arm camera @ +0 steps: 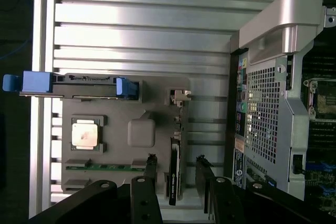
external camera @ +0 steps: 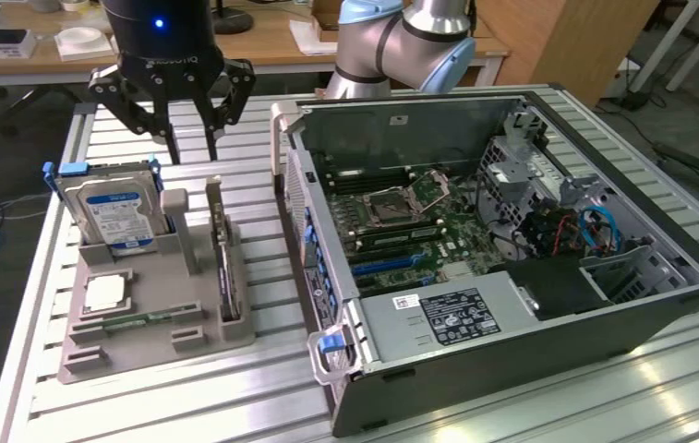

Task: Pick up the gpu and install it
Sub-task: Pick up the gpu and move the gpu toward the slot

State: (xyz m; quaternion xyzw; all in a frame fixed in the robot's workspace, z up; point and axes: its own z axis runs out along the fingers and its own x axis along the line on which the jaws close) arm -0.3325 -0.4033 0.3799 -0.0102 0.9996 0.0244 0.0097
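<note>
The gpu (external camera: pixel 221 251) stands on its long edge in a slot of the grey holder (external camera: pixel 201 318), a thin dark card with its silver bracket at the far end. My gripper (external camera: pixel 190 148) hangs open above the holder's far end, clear of the card. In the wrist view the gpu (arm camera: pixel 175 169) appears as a thin dark strip lying between my two fingertips (arm camera: pixel 150 166), with a gap on each side. The open computer case (external camera: pixel 676 277) lies on the exterior view's right, its green motherboard (external camera: pixel 448 226) and blue slots (external camera: pixel 386 263) exposed.
The holder also carries a silver hard drive with a blue label (external camera: pixel 113 214), a square processor (external camera: pixel 105 293) and a narrow green RAM stick (external camera: pixel 139 320). The case's rear wall (arm camera: pixel 268 114) stands close beside the holder. Ribbed metal tabletop (external camera: pixel 139 406) surrounds everything.
</note>
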